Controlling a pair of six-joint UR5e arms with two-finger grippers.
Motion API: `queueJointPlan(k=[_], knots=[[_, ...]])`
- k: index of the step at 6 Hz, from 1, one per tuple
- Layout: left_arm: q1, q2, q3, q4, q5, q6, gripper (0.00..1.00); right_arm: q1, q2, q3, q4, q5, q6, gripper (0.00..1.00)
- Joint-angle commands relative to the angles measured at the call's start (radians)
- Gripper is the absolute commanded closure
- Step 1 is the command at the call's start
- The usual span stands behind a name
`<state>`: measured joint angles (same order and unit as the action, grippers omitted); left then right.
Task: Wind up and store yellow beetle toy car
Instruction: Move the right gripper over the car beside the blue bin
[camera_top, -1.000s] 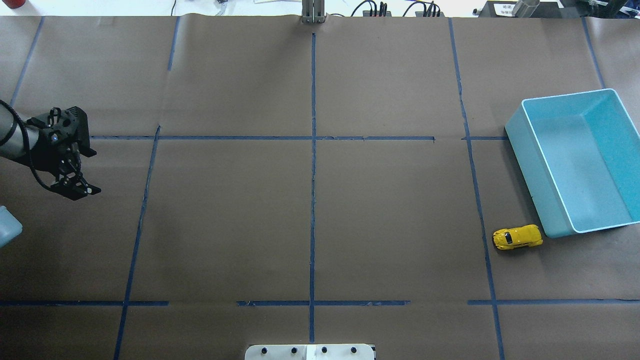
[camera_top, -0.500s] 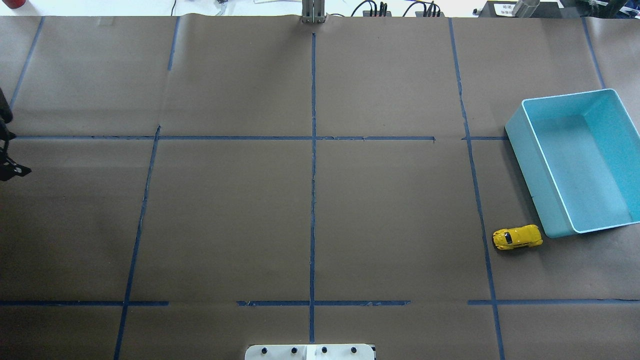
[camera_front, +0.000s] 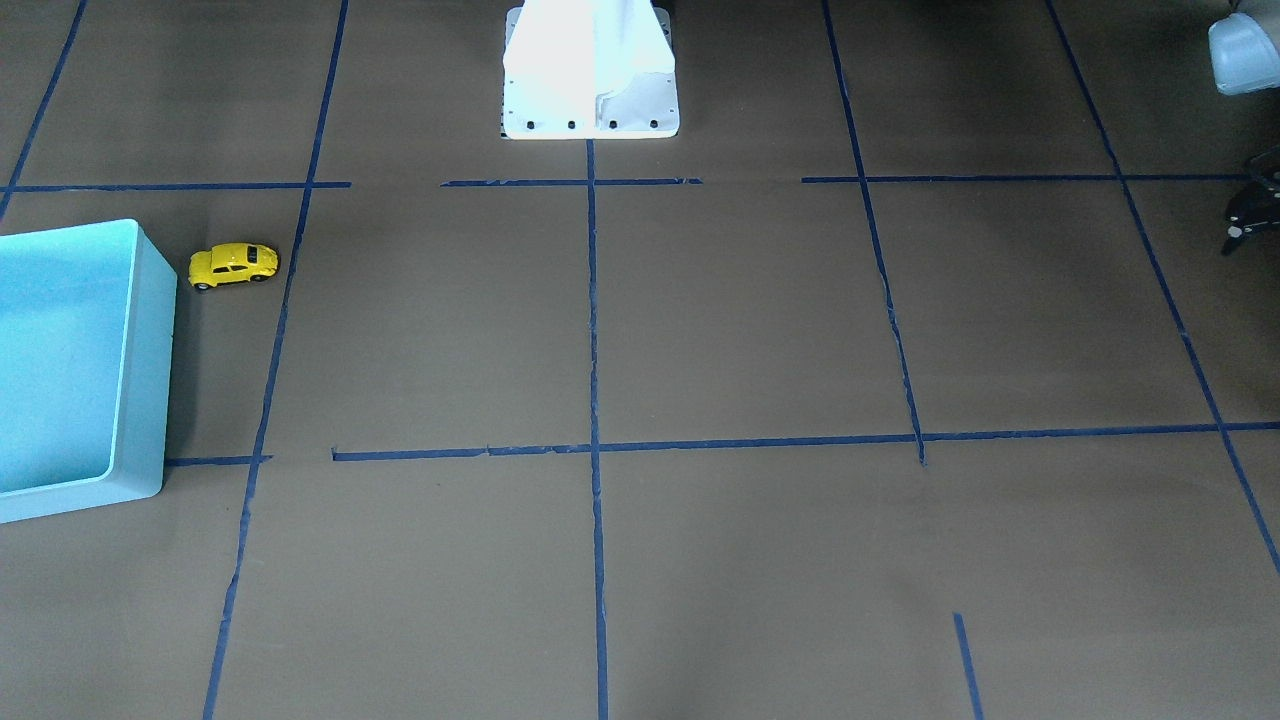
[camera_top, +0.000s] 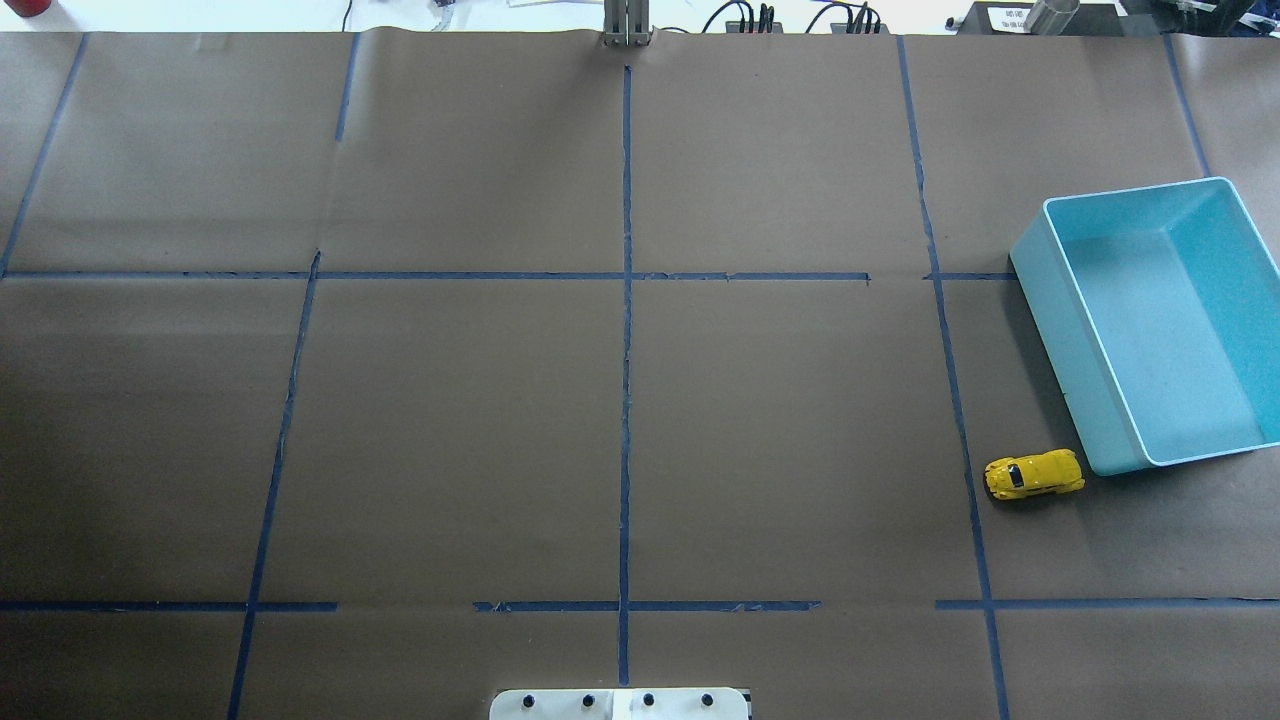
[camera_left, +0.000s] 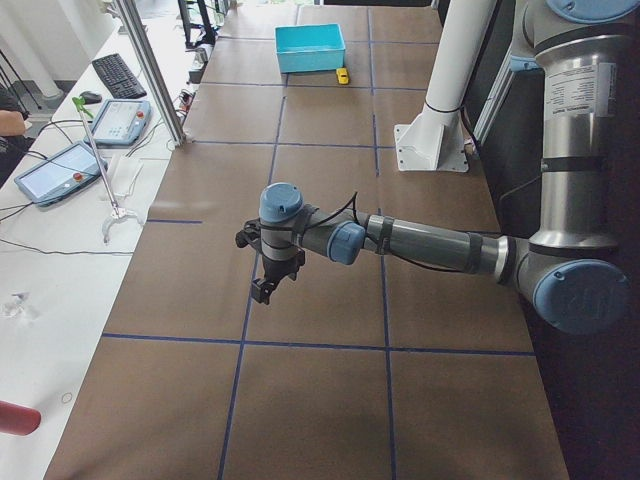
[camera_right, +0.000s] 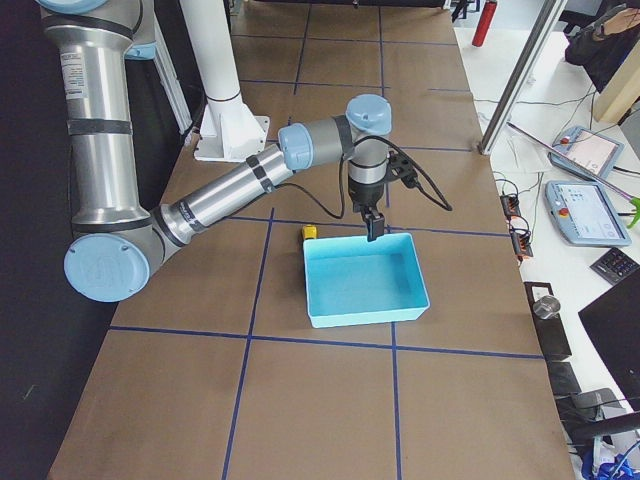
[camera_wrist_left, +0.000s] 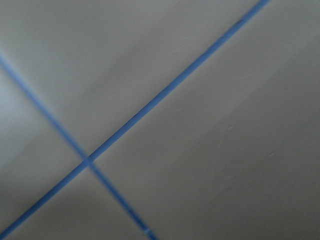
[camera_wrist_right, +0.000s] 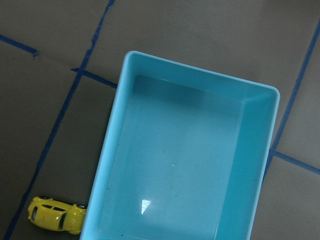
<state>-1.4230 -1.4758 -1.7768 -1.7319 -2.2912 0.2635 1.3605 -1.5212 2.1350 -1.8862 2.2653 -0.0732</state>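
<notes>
Far off on the robot's left, the left gripper hangs well above the brown table, near a spot where two blue tape lines cross. It holds nothing, and its claw is wide open, though only a bit of it peeks in at the edge of the front view. It is probably there to keep out of the way, because the toy is at the other end. In the middle there is only brown paper and tape, with the white robot base at the near edge. Further right sits the yellow beetle toy car, on its wheels on the table. It is just beside the near corner of the turquoise bin — so close I cannot tell if they touch. The car is not in the bin, so putting it away is not done yet. Above the bin hangs the right gripper, and its camera looks straight down into the bin. It holds nothing, and its claw is open. This arm is the near one — I think it gets the car.
</notes>
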Motion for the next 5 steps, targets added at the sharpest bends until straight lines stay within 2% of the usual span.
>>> queueJointPlan(k=[1,2,3,4,5], knots=[[-0.106,0.025,0.055,0.008,-0.164,-0.116,0.0,-0.148,-0.016,0.118,0.037,0.002,-0.067,0.0],[-0.138,0.085,0.053,0.03,-0.166,-0.127,0.0,-0.218,-0.017,0.114,0.126,-0.001,-0.121,0.0],[-0.152,0.088,0.047,0.034,-0.165,-0.211,0.0,-0.291,-0.023,0.094,0.172,-0.032,-0.276,0.0],[-0.154,0.089,0.033,0.057,-0.165,-0.322,0.0,-0.317,-0.024,0.032,0.215,-0.029,-0.425,0.0],[-0.154,0.091,0.028,0.086,-0.159,-0.329,0.0,-0.375,-0.03,-0.025,0.339,-0.029,-0.536,0.0]])
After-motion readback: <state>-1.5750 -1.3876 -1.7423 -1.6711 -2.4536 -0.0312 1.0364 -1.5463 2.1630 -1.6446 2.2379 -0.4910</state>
